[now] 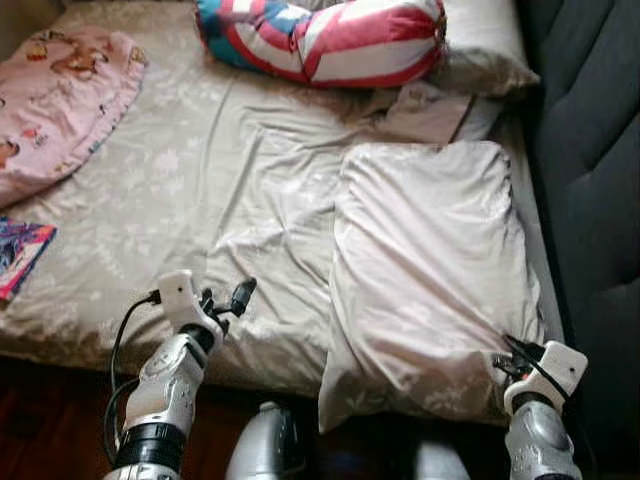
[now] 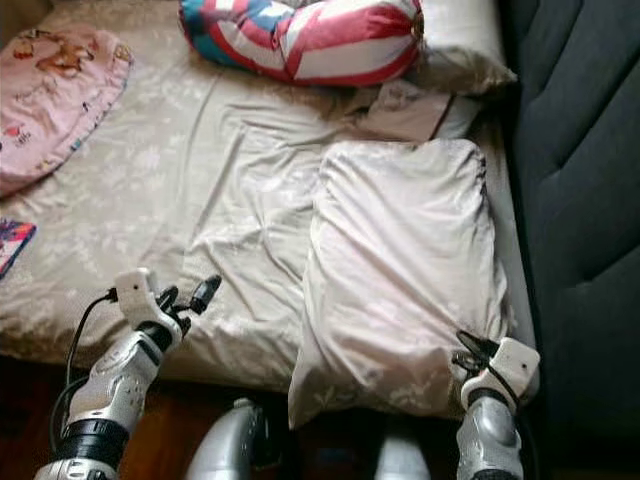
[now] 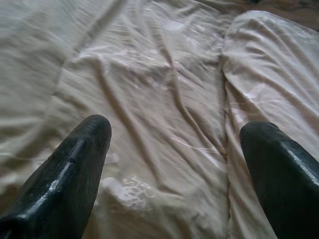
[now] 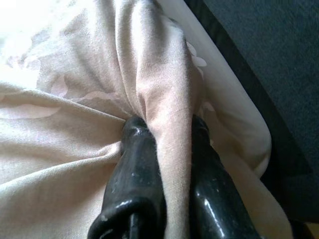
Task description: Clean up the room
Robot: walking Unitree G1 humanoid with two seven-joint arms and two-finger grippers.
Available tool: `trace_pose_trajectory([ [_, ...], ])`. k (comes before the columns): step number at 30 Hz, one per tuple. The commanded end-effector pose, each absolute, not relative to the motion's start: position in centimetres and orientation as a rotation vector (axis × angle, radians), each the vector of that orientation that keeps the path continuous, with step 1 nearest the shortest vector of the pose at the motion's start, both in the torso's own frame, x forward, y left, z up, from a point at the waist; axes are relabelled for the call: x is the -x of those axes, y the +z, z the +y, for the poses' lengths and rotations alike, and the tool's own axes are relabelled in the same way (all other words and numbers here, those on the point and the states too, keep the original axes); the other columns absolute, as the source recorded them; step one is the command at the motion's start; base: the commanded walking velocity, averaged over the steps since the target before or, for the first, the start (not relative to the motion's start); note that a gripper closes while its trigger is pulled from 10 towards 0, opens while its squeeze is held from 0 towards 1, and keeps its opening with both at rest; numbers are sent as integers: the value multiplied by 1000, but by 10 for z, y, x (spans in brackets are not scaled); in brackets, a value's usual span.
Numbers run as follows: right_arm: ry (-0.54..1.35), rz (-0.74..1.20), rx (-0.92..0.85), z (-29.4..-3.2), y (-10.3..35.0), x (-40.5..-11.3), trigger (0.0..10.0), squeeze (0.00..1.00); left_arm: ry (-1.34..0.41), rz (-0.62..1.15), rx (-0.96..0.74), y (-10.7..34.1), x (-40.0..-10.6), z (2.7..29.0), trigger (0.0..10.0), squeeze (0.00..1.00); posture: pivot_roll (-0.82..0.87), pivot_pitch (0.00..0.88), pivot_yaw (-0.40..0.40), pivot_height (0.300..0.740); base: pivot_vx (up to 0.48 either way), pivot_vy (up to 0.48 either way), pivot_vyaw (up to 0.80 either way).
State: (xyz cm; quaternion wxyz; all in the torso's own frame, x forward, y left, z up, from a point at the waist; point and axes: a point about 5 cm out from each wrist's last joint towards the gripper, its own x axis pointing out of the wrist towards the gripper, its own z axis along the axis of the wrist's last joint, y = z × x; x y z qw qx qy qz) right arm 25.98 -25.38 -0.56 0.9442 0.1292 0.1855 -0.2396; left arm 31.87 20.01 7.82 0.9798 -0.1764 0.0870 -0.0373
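Note:
A large beige pillow [image 1: 430, 270] lies on the right side of the bed, its near end hanging over the front edge. My right gripper [image 4: 167, 124] is shut on a fold of cloth at the pillow's near right corner [image 1: 500, 355]. My left gripper [image 1: 225, 298] stands open above the crumpled beige sheet [image 3: 149, 99] near the bed's front edge, left of the pillow, with nothing between its fingers [image 3: 75, 169].
A red, white and blue striped bolster [image 1: 320, 35] and a second pillow [image 1: 480, 45] lie at the far end. A pink printed blanket [image 1: 55, 100] covers the far left, and a colourful flat item [image 1: 20, 255] lies at the left edge. Dark upholstery [image 1: 590, 150] borders the right.

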Motion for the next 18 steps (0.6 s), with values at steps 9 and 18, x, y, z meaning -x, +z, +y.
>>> trace_pose_trajectory([
  [9,-497,404,-272,-254,-8,-260,10000,0,-63,198,344,72,-316,204,10000,0,-121,230,59,740,0,0,0],
  [18,-427,459,-246,-247,-15,-257,10000,0,-82,238,322,61,-312,196,10000,0,-124,227,57,740,0,0,0],
])
